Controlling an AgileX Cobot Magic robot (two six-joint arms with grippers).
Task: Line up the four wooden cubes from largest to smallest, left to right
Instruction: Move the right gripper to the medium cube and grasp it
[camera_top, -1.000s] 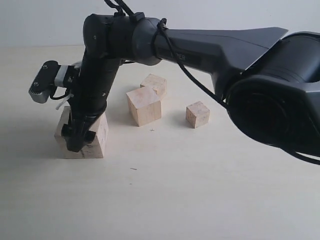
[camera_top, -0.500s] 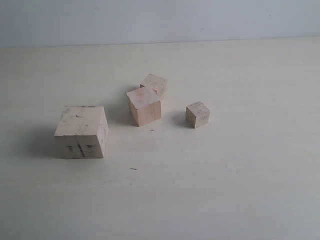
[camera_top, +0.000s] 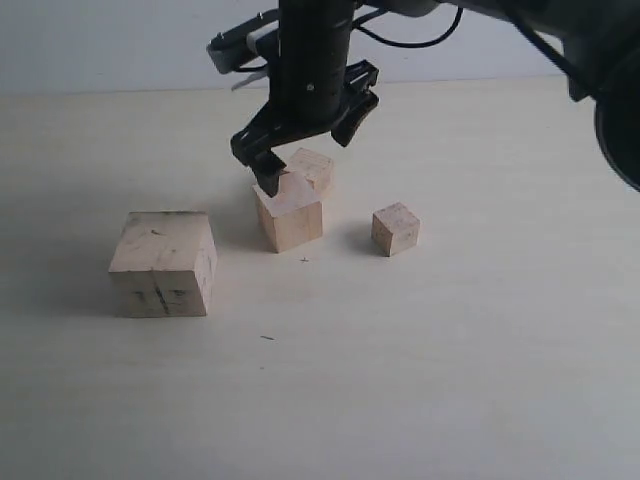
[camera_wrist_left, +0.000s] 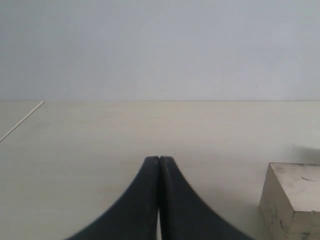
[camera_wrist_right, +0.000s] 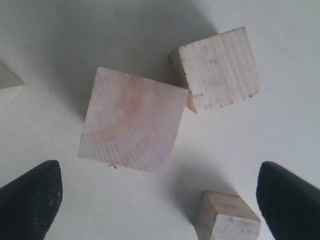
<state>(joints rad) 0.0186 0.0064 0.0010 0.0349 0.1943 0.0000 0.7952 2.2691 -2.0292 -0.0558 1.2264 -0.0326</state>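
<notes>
Four pale, unpainted light-wood cubes sat on the cream counter (camera_top: 450, 380), not yet in a row. The largest, dark-scuffed cube (camera_top: 162, 262) stood alone at the left. The second-largest cube (camera_top: 290, 215) stood near the middle, with the third cube (camera_top: 310, 168) just behind it, corner to corner and touching or nearly so. The smallest cube (camera_top: 396, 229) stood apart to the right.

The main risk, as I judged it, lay in that close pair. If the right claw (camera_top: 310, 152) dropped onto the second-largest cube, one finger could land on or shove the third cube tucked against it, knocking both askew. The wrist view also showed the second-largest cube turned at an angle to the line between the fingers. Closing on it that way could catch its corners rather than its flat faces, so it might twist or slip out. The smallest cube lay near one finger's path and could be nudged too.

The right claw hung above the pair with its fingers spread wide, wider than the second-largest cube. It held nothing and touched nothing that I could see.

The left claw (camera_wrist_left: 159, 162) was pressed together, empty, high over the counter beside the largest cube and clear of it.
</notes>
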